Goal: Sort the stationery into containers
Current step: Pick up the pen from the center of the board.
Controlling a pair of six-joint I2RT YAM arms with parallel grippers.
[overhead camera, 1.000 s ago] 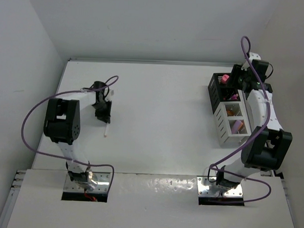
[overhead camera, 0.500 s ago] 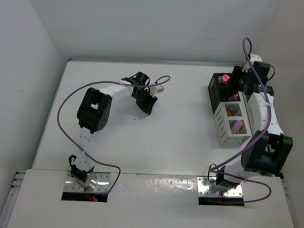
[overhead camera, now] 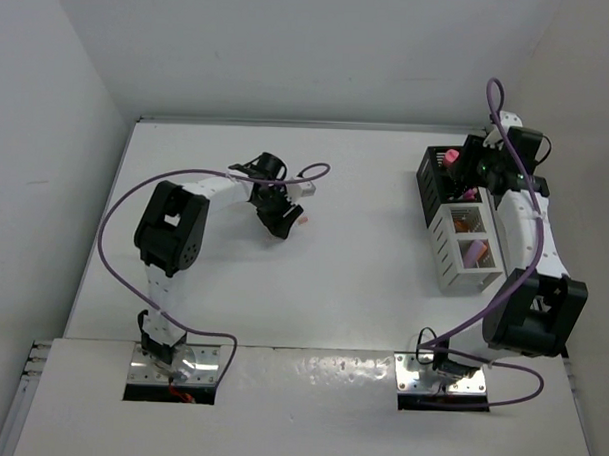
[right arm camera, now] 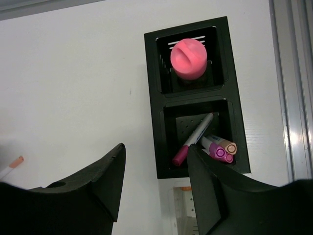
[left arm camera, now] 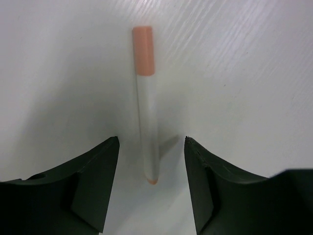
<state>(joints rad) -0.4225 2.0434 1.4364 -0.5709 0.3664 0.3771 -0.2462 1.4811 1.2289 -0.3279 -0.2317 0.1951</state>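
A thin white pen with a salmon cap (left arm camera: 146, 107) lies on the table between the tips of my left gripper (left arm camera: 151, 141). The jaws are open and do not touch the pen. From above, the left gripper (overhead camera: 280, 217) is mid-table and the pen's cap (overhead camera: 305, 220) shows beside it. My right gripper (right arm camera: 155, 147) is open and empty above the black holder (right arm camera: 155, 93). That holder has a pink round piece (right arm camera: 188, 58) in one compartment and several pens (right arm camera: 193, 139) in the other. The white rack (overhead camera: 446, 255) stands next to the black holder (overhead camera: 426, 182).
The rack holds an orange and pink piece (overhead camera: 474, 252). Both containers stand close to the table's right edge, with the right arm (overhead camera: 529, 236) along their right side. The left arm's purple cable (overhead camera: 115, 221) loops over the table's left part. The walls are at the back and left.
My left gripper swung from the table's left side towards the middle. The pen now lies between its open jaws. The right arm has hardly moved.
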